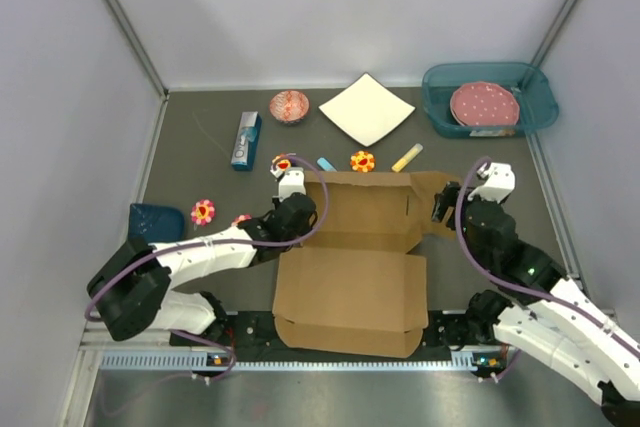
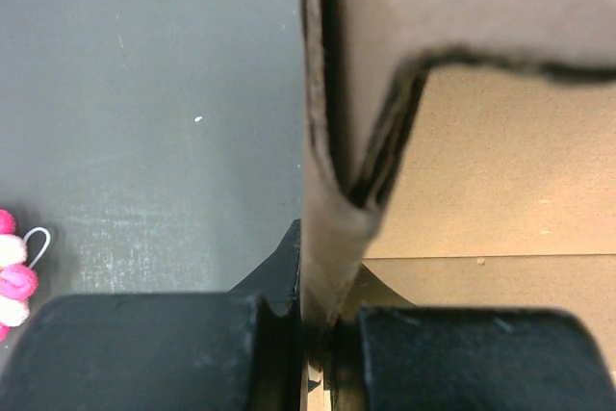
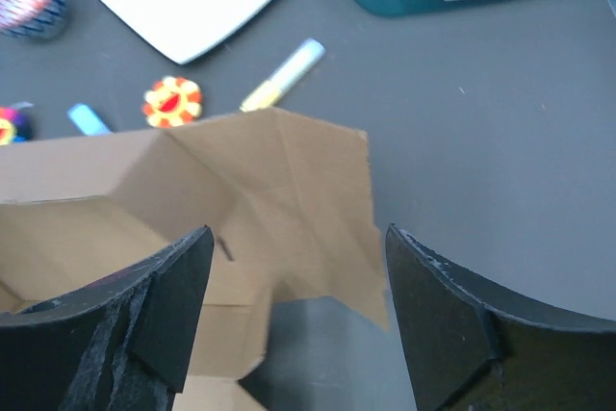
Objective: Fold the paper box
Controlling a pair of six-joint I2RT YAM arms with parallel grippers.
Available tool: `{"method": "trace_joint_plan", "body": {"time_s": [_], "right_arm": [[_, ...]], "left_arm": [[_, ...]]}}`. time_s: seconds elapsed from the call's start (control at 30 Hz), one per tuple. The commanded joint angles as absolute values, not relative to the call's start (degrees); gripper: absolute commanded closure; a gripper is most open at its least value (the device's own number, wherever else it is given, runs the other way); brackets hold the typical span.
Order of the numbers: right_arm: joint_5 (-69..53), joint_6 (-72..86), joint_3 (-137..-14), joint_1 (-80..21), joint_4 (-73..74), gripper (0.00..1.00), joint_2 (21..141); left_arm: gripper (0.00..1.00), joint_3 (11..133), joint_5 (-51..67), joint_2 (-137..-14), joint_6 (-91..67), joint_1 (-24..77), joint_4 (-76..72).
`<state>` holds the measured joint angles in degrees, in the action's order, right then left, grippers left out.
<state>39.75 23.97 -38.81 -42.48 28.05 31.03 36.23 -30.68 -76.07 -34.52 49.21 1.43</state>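
The paper box point(image 1: 350, 287) is a brown cardboard sheet in the middle of the table. Its near panel lies flat and its far half is partly raised into walls. My left gripper point(image 1: 298, 205) is at the box's left side, shut on an upright cardboard wall point(image 2: 332, 141). That wall runs down between the two black fingers of the left gripper point(image 2: 322, 320). My right gripper point(image 1: 443, 209) hangs at the box's right end. In the right wrist view the right gripper point(image 3: 298, 247) is open, and the creased side flap point(image 3: 289, 190) lies just ahead of the fingertips, loose.
A white paper sheet point(image 1: 366, 108) and a red bowl point(image 1: 290, 106) lie at the back. A teal bin point(image 1: 440, 112) holds a pink plate. A blue carton point(image 1: 246, 140), a yellow marker point(image 1: 407, 157), flower toys point(image 1: 362, 161) and a blue dish point(image 1: 155, 220) surround the box.
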Motion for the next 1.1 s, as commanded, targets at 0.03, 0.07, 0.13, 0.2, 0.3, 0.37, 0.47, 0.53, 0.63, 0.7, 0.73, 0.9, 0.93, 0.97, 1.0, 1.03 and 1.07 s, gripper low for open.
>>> {"method": "trace_joint_plan", "body": {"time_s": [0.03,0.07,0.13,0.2,0.3,0.37,0.47,0.53,0.63,0.7,0.73,0.9,0.93,0.97,1.0,1.03,1.07], "right_arm": [[40.7,27.6,-32.6,-38.4,27.4,0.25,28.8],[38.8,28.4,-31.8,-37.2,26.0,0.25,28.7],[38.1,29.2,-30.1,-36.7,25.1,0.25,29.1],[38.5,30.0,-29.0,-36.6,24.4,0.25,30.7],[38.3,29.8,-28.0,-36.3,22.2,0.25,32.3],[37.5,28.8,-27.4,-35.7,20.8,0.26,33.3],[35.8,27.9,-27.0,-33.7,18.6,0.26,35.8],[35.2,27.6,-26.1,-33.1,16.9,0.26,37.3],[32.8,27.6,-24.9,-32.7,14.9,0.39,37.7],[31.9,27.5,-24.5,-32.7,14.6,0.51,37.4],[30.8,27.2,-24.4,-32.7,14.6,0.62,36.9],[24.4,27.9,-24.8,-32.8,16.8,0.79,33.3],[22.2,28.4,-24.9,-32.8,17.6,0.85,32.7],[20.8,29.3,-25.2,-32.8,18.6,0.88,31.4],[19.4,30.0,-25.5,-32.7,19.3,0.91,30.9],[16.9,30.8,-25.6,-32.8,19.7,0.95,30.7],[15.6,32.2,-25.8,-32.8,20.0,0.96,30.2]], "left_arm": [[1.0,34.1,-30.3,-74.2,-31.4,49.1,3.8],[1.0,34.0,-30.5,-74.1,-31.1,49.0,3.7],[1.0,34.0,-30.6,-74.1,-30.4,49.0,3.4],[1.0,34.0,-30.3,-74.1,-30.1,49.0,3.3],[1.0,33.9,-30.0,-74.2,-30.1,49.0,2.8],[1.0,33.8,-29.6,-74.2,-30.1,49.0,2.6],[1.0,33.7,-29.1,-74.3,-30.1,49.0,2.5],[1.0,33.1,-29.1,-74.0,-30.1,49.0,1.9],[1.0,32.3,-29.0,-73.7,-30.1,49.0,1.1],[1.0,32.3,-28.9,-73.9,-30.2,49.0,1.2],[1.0,32.5,-29.0,-74.0,-30.2,49.0,1.3],[1.0,33.1,-29.5,-74.4,-31.2,49.0,2.2],[1.0,33.2,-29.8,-74.5,-31.5,49.0,2.5],[1.0,33.2,-30.0,-74.5,-31.6,49.0,2.5],[1.0,33.2,-30.1,-74.6,-32.0,49.0,2.6],[1.0,33.5,-30.1,-74.8,-32.3,49.0,2.7],[1.0,33.7,-30.1,-74.8,-32.5,49.0,3.0]]}}
